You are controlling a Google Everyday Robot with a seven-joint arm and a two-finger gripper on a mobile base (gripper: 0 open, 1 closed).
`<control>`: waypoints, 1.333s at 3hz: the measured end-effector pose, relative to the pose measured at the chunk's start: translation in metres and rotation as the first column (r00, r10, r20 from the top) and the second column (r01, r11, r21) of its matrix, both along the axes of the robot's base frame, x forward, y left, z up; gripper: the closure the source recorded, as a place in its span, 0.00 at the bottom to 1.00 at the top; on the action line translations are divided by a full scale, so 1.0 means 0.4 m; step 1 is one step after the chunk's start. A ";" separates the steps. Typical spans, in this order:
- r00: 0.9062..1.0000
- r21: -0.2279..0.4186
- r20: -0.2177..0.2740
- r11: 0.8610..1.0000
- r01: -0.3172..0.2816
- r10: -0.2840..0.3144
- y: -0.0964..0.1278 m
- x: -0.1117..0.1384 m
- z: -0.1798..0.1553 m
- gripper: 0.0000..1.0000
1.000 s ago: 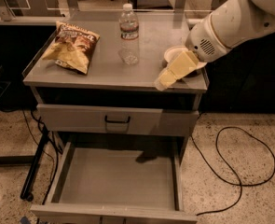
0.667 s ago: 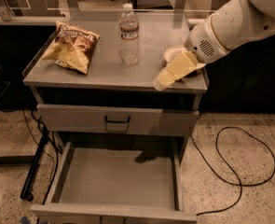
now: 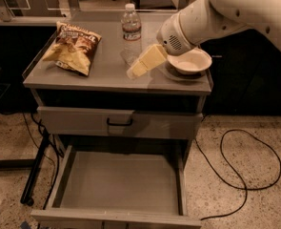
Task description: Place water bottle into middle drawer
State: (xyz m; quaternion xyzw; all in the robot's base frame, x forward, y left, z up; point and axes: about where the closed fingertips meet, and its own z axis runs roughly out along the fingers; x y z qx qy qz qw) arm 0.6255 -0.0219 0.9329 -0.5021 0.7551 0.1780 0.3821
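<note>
So the water bottle (image 3: 131,28) is seen standing upright on the cabinet top (image 3: 106,73), upper middle of the frame, cap up, long axis straight vertical. The gripper (image 3: 136,69) is found just below it and a touch to the right in the picture. It hangs low over the cabinet top with its pale wedge slanting down toward the lower left, so its tip crosses in front of the bottle's base. Whether it's clenched or released can't be told from this angle, and actual contact with the bottle can't be confirmed either.

Everything for the next move hinges on that: the bottle is reckoned to sit just behind the tip, toward the top of the frame (only one arm here, so no question which is nearer). A sideways approach around the ribbed body is probably called for.

A white bowl (image 3: 190,61) is tucked under the wrist at the right, and a chip bag (image 3: 72,47) is left well apart at upper left. The middle drawer (image 3: 121,180) is pulled out at the bottom of the frame, below the closed drawer with the black handle (image 3: 119,122).
</note>
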 end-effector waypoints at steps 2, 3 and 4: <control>0.998 -0.019 0.030 0.999 0.047 -0.046 -0.010 0.088 -0.017 0.00; 0.994 -0.030 0.060 0.995 0.091 -0.089 -0.023 0.206 -0.024 0.00; 0.990 -0.029 0.084 0.993 0.115 -0.112 -0.030 0.288 -0.021 0.00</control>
